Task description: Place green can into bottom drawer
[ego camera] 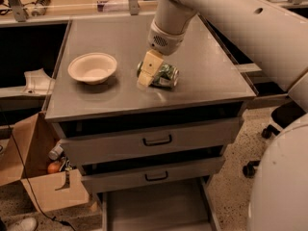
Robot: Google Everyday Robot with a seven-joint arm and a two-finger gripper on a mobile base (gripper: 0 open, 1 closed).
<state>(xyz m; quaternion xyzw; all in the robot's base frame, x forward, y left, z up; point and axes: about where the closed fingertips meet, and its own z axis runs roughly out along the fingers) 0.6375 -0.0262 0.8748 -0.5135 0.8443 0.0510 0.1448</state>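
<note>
The green can [166,75] lies on its side on the grey cabinet top [202,52], near the middle. My gripper [148,73] comes down from the white arm and sits right over the can's left end, its cream tip in front of the can and touching or nearly touching it. The can rests on the surface. The bottom drawer [154,208] is pulled out at floor level, a shallow grey tray with nothing in it. The two upper drawers [156,139] with dark handles are pushed in.
A cream bowl [93,67] stands on the cabinet top to the left of the can. An open cardboard box [43,177] with small items sits on the floor at the left. An office chair base [269,129] is at the right. A light tan desk runs behind.
</note>
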